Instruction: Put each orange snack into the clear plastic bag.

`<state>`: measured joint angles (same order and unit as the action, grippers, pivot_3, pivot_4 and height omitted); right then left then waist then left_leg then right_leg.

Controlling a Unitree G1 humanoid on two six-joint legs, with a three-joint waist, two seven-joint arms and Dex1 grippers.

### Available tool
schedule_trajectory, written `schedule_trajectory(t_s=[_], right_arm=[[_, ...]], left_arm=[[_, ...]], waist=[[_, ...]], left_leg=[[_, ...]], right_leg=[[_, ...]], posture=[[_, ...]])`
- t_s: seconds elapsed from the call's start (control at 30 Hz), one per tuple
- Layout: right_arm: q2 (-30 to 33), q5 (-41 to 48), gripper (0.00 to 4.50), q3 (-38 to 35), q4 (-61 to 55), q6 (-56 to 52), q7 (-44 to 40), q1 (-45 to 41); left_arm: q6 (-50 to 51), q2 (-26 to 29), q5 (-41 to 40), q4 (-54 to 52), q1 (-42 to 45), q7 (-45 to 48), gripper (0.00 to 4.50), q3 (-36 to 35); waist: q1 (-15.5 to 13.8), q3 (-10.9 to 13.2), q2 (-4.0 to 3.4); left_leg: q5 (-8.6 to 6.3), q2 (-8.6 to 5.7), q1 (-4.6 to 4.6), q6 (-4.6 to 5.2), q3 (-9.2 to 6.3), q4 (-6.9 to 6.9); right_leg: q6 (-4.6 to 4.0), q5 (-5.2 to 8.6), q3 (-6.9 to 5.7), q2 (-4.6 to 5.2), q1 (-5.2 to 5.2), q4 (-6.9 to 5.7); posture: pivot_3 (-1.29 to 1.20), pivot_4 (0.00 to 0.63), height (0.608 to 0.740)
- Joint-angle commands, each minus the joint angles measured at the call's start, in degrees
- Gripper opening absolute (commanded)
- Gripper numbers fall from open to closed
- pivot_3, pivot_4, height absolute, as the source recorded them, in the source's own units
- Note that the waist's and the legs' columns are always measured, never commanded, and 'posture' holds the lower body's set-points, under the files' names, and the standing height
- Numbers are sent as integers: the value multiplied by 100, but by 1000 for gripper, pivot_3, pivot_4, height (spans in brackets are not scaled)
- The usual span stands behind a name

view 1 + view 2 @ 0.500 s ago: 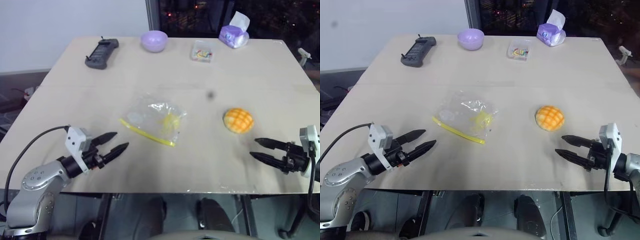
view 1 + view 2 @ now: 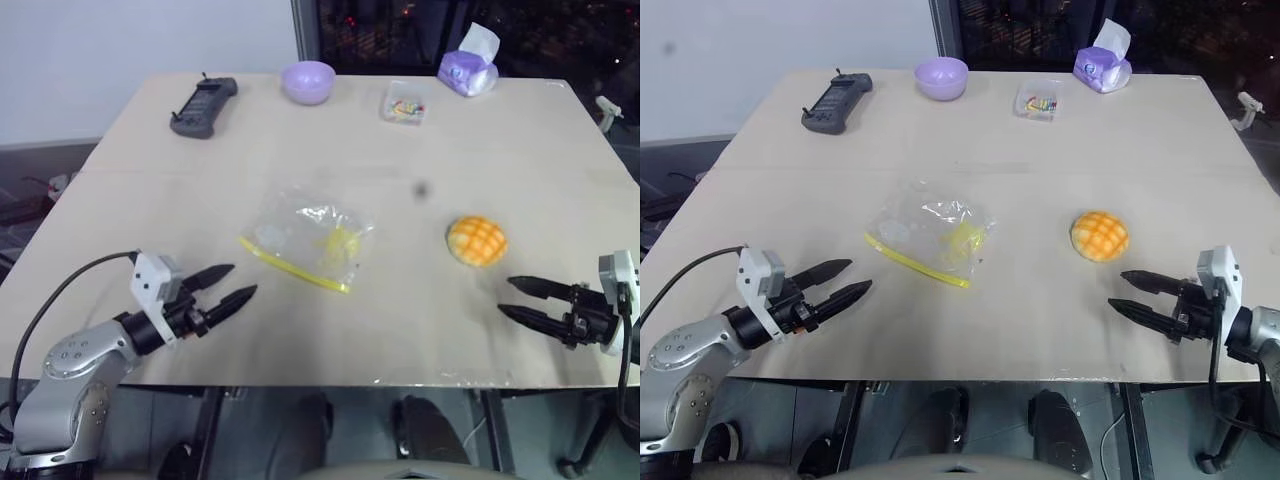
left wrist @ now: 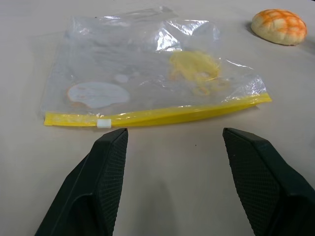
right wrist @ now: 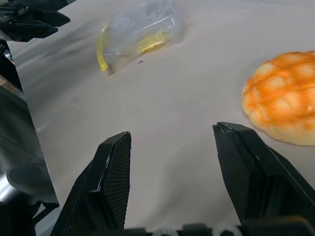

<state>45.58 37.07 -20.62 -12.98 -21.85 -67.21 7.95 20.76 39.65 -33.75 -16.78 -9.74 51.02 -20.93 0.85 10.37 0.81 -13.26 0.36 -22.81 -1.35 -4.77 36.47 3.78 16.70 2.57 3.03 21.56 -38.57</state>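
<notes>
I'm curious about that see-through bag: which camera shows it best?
The left wrist view: the clear plastic bag lies close and whole, its yellow zip strip toward the camera. Both eye views show it small at mid-table; the right wrist view shows it far off.

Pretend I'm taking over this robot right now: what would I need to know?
Left gripper: open, empty, near the table edge, pointing at the clear plastic bag.
Right gripper: open, empty, just short of the orange snack.
The bag lies flat mid-table, yellow zip strip toward the left gripper; something yellowish shows inside it. The snack sits apart from it, on the robot's right.
Done: nothing bagged.
Left: pick up the snack, open the bag, put it in.
</notes>
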Motion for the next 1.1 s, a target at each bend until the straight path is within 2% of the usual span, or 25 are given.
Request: schedule_trajectory(t_s=[0.03, 0.33, 0.5, 0.6, 0.83, 1.1], right_arm=[[84, 74, 2868, -133, -195, 60, -27, -37], [54, 107, 2868, -103, -249, 106, -67, -81], [36, 325, 2868, -20, -515, -12, -119, -172], [50, 407, 2868, 44, -629, -81, -158, -224], [56, 535, 2868, 182, -785, -119, -166, -465], [-104, 363, 2868, 406, -731, 2, -61, -640]], left_arm=[[-135, -1, -9, -16, 38, 49, 3250, -82], [-111, -23, -34, 114, 140, 24, 3250, -93], [502, 18, -287, 376, 601, -163, 3250, -27], [1194, 19, -797, 691, 1071, -200, 3250, -133], [1934, 299, -917, 2295, 2456, 250, 3250, 112], [2024, 351, -78, 5329, 4570, 1442, 3250, 1053]], waist=[[0, 0, 0], [0, 0, 0], [-1, 0, 0], [-4, -1, 2], [9, -1, 3], [13, 0, 6]], left_leg=[[0, 0, 0, 0, 0, 0], [0, 0, 0, 0, 0, 0], [0, 0, 0, 0, -2, 0], [0, -1, 0, 0, -4, 7], [0, -2, 1, 0, -5, 9], [1, -5, -5, -1, -9, 17]], right_leg=[[0, 0, 0, 0, 0, 0], [0, 0, 0, 0, 0, 0], [0, 0, -2, 0, 0, -3], [1, 0, -4, -1, -1, -12], [1, 0, -5, -3, 1, -19], [2, 0, -9, -6, 2, -23]], posture=[[0, 150, 740], [0, 150, 740], [0, 150, 740], [0, 150, 740], [0, 150, 740], [0, 150, 740]])
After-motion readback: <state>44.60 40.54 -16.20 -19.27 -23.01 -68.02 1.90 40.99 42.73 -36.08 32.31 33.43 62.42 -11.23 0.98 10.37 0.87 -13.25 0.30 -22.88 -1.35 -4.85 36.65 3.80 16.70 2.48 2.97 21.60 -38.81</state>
